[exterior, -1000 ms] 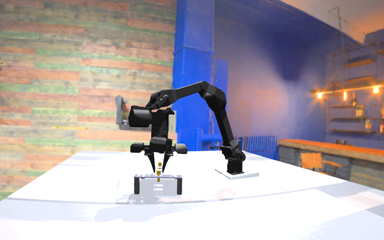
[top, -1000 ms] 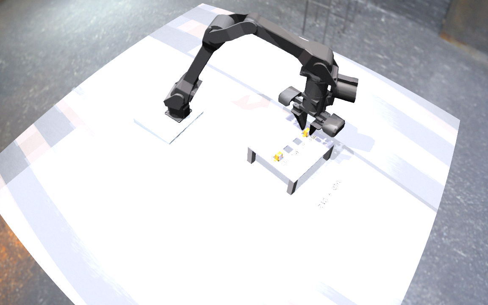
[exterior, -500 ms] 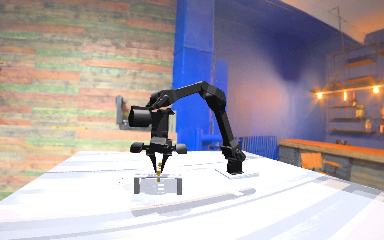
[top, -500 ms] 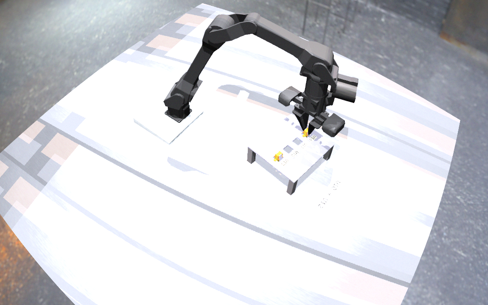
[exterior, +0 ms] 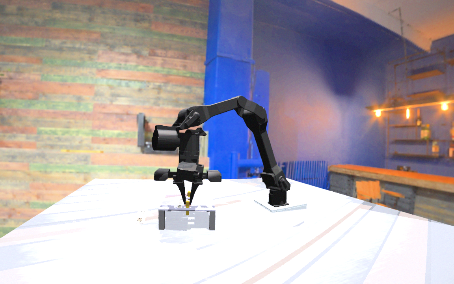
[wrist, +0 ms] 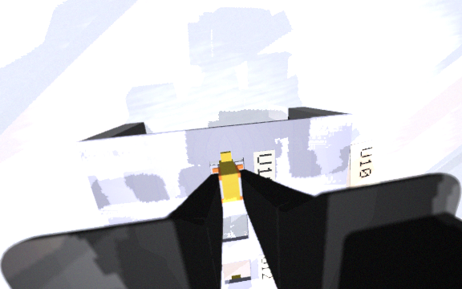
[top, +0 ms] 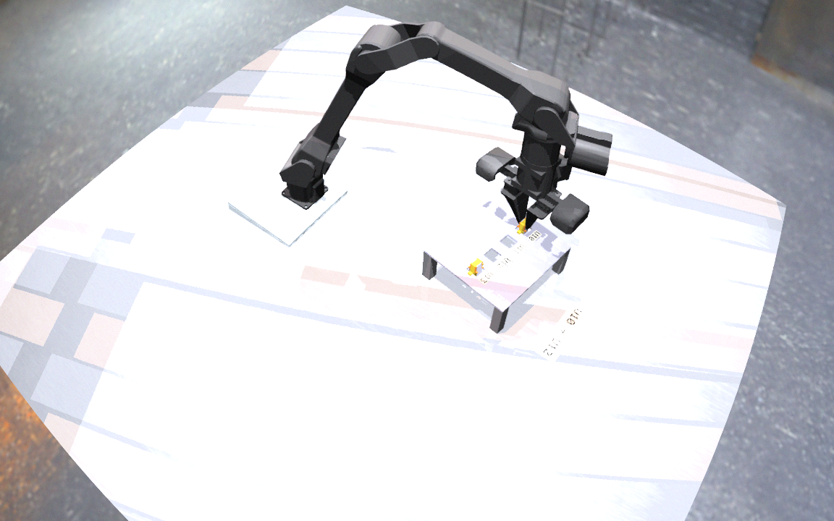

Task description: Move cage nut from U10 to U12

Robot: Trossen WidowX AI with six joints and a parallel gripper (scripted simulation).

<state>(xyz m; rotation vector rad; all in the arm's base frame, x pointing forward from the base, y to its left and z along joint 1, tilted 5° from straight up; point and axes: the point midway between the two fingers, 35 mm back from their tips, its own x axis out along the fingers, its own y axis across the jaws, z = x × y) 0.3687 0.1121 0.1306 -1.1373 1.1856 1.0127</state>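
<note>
Two fingers of the gripper [top: 523, 228] [exterior: 187, 204] [wrist: 231, 173] are nearly together, clamped on the sides of the U10 cage nut [top: 522, 226] [exterior: 187, 203] [wrist: 231, 186]. The nut is seated in hole U10 of the rail plate [top: 504, 294] [exterior: 203, 207] [wrist: 167, 160]; its lower part shows beneath the plate.

Primary risk: lifting before both spring wings are squeezed in far enough. A wing catching the underside of the plate can tilt the nut or pull it from the fingertips. The wings are poorly seen, so their compression is probably partial at best, but this is unconfirmed.

Secondary risk: a nut twisted in the grip may jam at hole U12 [top: 492, 254] [wrist: 237, 270], two holes along the plate from U10. Overshoot toward the far end of the plate may strike the other nut [top: 476, 266], just beyond U12.
</note>
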